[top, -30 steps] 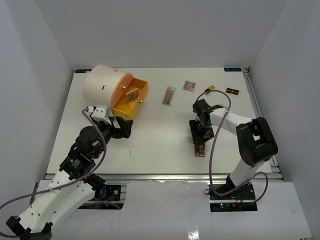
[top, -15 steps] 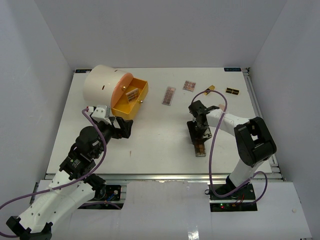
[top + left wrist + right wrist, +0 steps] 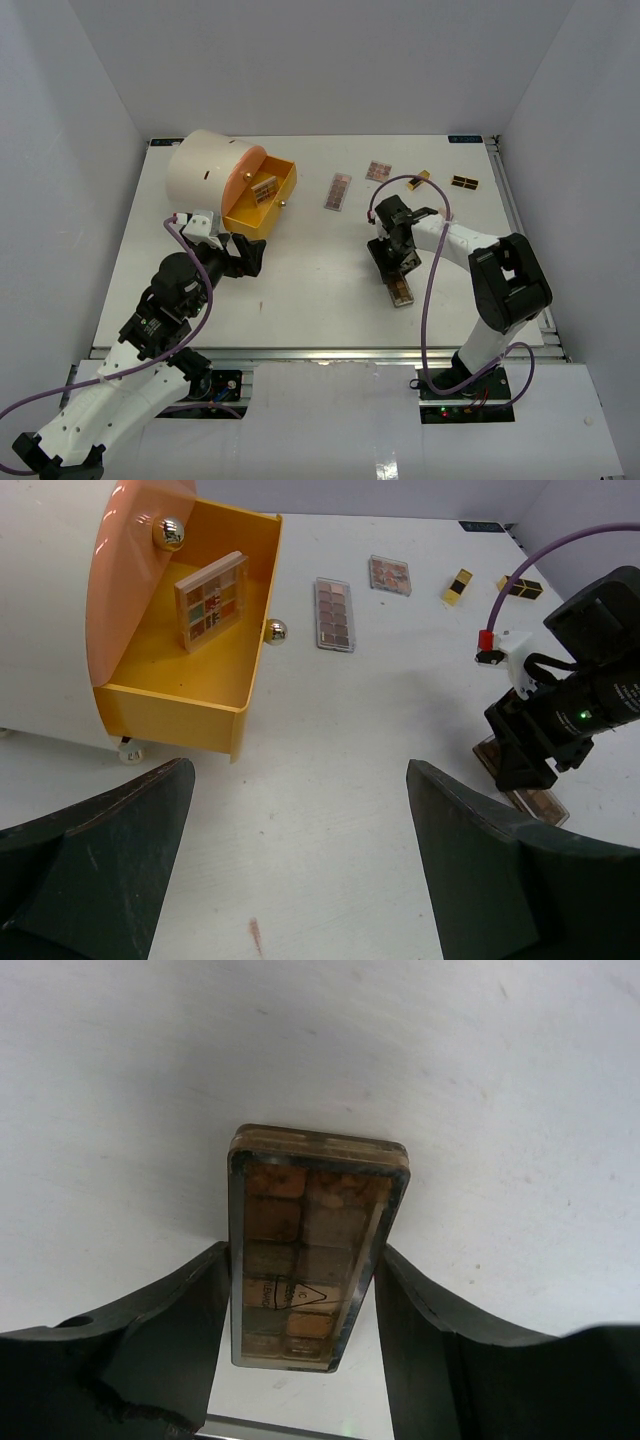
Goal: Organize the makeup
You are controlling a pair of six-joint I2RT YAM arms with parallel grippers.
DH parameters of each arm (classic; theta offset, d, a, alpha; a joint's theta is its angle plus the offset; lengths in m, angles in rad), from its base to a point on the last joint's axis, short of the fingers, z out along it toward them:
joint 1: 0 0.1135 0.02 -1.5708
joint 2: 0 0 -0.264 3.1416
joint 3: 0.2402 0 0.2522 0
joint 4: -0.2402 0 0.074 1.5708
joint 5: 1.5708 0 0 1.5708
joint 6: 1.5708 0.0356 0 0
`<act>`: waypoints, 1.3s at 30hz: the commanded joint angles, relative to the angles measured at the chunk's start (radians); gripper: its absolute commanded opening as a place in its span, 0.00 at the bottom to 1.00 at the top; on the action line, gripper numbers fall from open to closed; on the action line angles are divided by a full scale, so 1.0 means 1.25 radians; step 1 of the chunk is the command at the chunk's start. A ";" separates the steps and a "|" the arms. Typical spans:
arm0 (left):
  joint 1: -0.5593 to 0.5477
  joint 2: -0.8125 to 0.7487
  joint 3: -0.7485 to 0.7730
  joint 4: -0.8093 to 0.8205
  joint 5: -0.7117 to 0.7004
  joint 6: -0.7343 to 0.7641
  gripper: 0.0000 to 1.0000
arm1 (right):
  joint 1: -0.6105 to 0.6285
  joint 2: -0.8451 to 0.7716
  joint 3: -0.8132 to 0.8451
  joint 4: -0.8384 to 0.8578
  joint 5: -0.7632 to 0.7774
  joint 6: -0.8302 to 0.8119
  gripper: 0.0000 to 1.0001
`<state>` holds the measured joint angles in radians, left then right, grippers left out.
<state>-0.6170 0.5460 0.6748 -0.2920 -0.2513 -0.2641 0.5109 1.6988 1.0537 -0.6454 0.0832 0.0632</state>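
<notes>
Nearest me, the left tool [image 3: 248, 256] hangs wide open and empty above the table [image 3: 300, 290], just short of the yellow drawer [image 3: 170, 715]. Across from it, the right tool [image 3: 393, 262] clamps the brown palette [image 3: 312, 1240] by its long sides. A checkered palette [image 3: 211, 600] leans inside the drawer of the cream cylinder [image 3: 205, 170]. Farther back lie a long palette [image 3: 335, 614], a small palette [image 3: 390, 574], a lipstick tube [image 3: 421, 178] and a compact [image 3: 464, 182].

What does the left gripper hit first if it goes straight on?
The left gripper, jaws open, would probably pass over the table and meet the wall behind it. Depth is unclear.
</notes>
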 commanded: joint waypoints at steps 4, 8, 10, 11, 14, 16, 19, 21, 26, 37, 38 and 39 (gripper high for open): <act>0.005 -0.007 -0.009 -0.004 -0.013 -0.007 0.98 | -0.003 0.054 0.109 -0.059 -0.312 -0.238 0.90; 0.005 -0.008 -0.009 -0.006 -0.016 -0.007 0.98 | -0.011 0.085 0.102 -0.040 -0.296 -0.240 0.90; 0.005 -0.008 -0.009 -0.006 -0.016 -0.007 0.98 | -0.010 0.098 0.105 -0.035 -0.279 -0.239 0.90; 0.005 -0.008 -0.009 -0.006 -0.017 -0.007 0.98 | -0.011 0.099 0.107 -0.034 -0.272 -0.239 0.90; 0.005 -0.009 -0.009 -0.006 -0.018 -0.007 0.98 | -0.010 0.071 0.104 -0.020 -0.248 -0.241 0.90; 0.005 -0.010 -0.009 -0.006 -0.019 -0.006 0.98 | -0.010 0.034 0.090 -0.006 -0.239 -0.243 0.90; 0.005 -0.009 -0.008 -0.003 -0.017 -0.005 0.98 | -0.010 -0.013 0.063 0.015 -0.199 -0.236 0.90; 0.005 -0.009 -0.008 -0.003 -0.016 -0.005 0.98 | -0.010 -0.022 0.056 0.014 -0.164 -0.228 0.90; 0.005 -0.008 -0.009 -0.004 -0.018 -0.003 0.98 | -0.010 0.005 0.061 0.000 -0.138 -0.209 0.90; 0.005 -0.004 -0.010 -0.004 -0.021 -0.004 0.98 | -0.004 0.047 0.061 0.006 -0.141 -0.173 0.90; 0.005 -0.004 -0.010 -0.004 -0.021 -0.003 0.98 | 0.002 0.061 0.066 0.003 -0.141 -0.174 0.90; 0.005 -0.004 -0.009 -0.004 -0.022 -0.003 0.98 | 0.006 0.068 0.067 0.002 -0.146 -0.175 0.90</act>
<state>-0.6170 0.5415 0.6662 -0.2928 -0.2727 -0.2672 0.4995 1.7325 1.1151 -0.6407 -0.0822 -0.1673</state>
